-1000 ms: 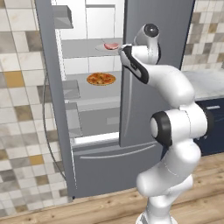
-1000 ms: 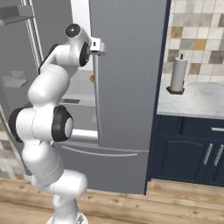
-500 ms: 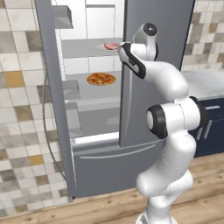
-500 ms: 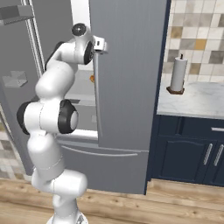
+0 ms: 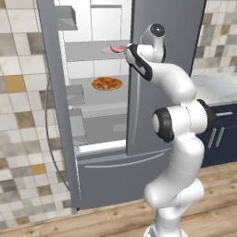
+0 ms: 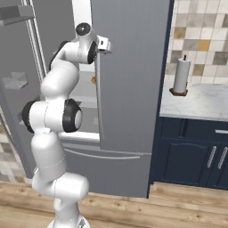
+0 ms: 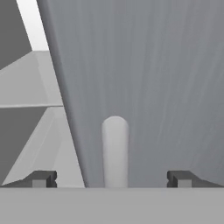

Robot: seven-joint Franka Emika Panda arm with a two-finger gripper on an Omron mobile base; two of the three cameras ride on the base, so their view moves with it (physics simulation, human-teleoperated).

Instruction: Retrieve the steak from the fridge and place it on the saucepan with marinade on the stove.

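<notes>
Since a second ago my arm has swung its upper links up and closer to the fridge (image 5: 162, 69), bringing the pincer (image 7: 111, 178) against the shut right door, jaws spread wide and holding nothing, a rounded handle end (image 7: 115, 148) between the tips. The steak (image 5: 117, 48) lies on an upper shelf behind the open left door, with the pizza (image 5: 107, 84) a shelf lower. I judge I should slide sideways past the door edge, then reach in level and come down over the meat. That right door blocks a straight path. A paper towel roll (image 6: 181, 75) stands on the countertop (image 6: 196, 100), well apart.
</notes>
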